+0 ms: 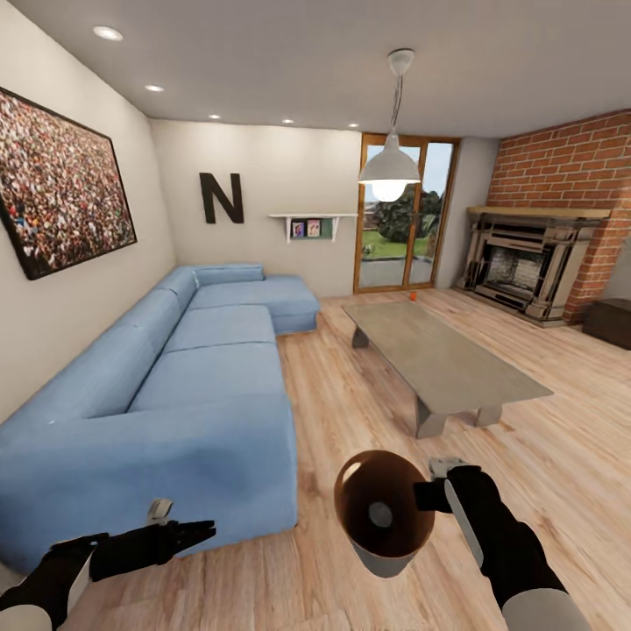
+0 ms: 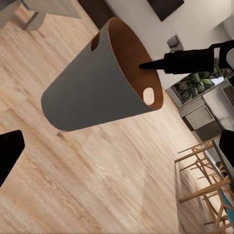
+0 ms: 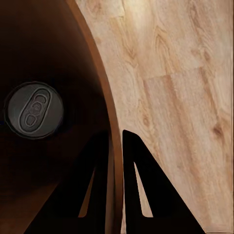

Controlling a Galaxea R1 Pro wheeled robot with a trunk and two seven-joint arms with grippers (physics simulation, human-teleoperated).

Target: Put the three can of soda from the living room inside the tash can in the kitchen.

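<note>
At lower centre the tash can [image 1: 383, 513] is held off the floor [image 1: 350, 412], its rim pinched by the right gripper [image 1: 436, 485], with one can of soda [image 3: 33, 109] standing inside, while the left gripper [image 1: 197, 530] hangs open at lower left, and an orange can [image 1: 411, 297] is seen on the coffee table's [image 1: 438, 350] far end.

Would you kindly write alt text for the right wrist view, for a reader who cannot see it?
The right hand pinches the rim of a brown-lined bin, one finger inside and one outside. A soda can stands upright on the bin's bottom; light wood floor lies beyond.
</note>
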